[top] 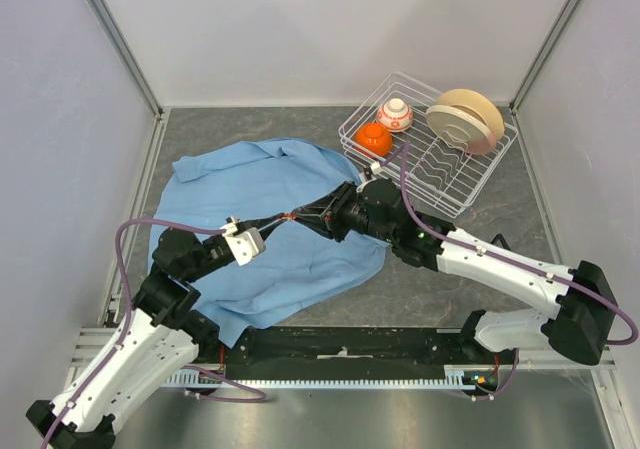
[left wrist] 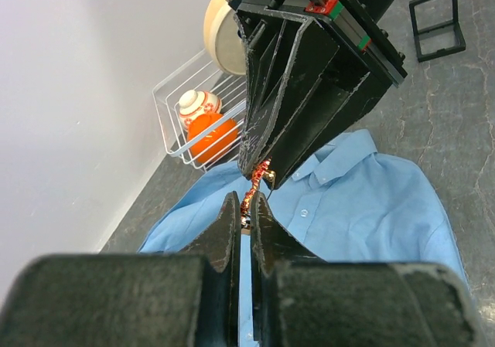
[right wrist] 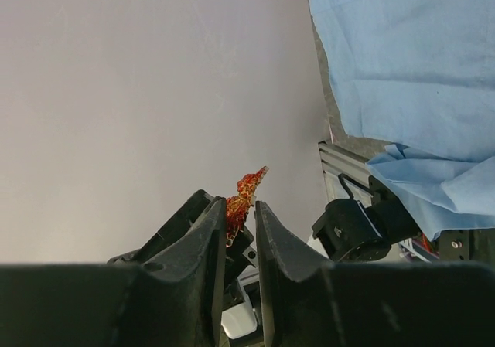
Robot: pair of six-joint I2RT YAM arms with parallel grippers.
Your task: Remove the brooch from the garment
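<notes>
The brooch [top: 290,216], a small orange-red pin, hangs in the air above the light blue garment [top: 260,179], between my two grippers. My left gripper [top: 276,221] is shut on its lower end; in the left wrist view the brooch [left wrist: 256,185] sticks out past the closed tips [left wrist: 247,208] toward the right gripper's black fingers [left wrist: 290,92]. My right gripper [right wrist: 240,205] straddles the brooch [right wrist: 246,191] with its jaws narrowly apart. The pin lies against one finger and a gap shows at the other. The garment [right wrist: 402,61] lies spread on the table, collar and buttons [left wrist: 363,200] facing up.
A white wire dish rack [top: 470,194] stands at the back right. It holds an orange bowl [top: 374,139], a white bowl with red marks [top: 395,115] and a beige plate [top: 465,119]. A small black frame [left wrist: 437,22] stands on the grey tabletop.
</notes>
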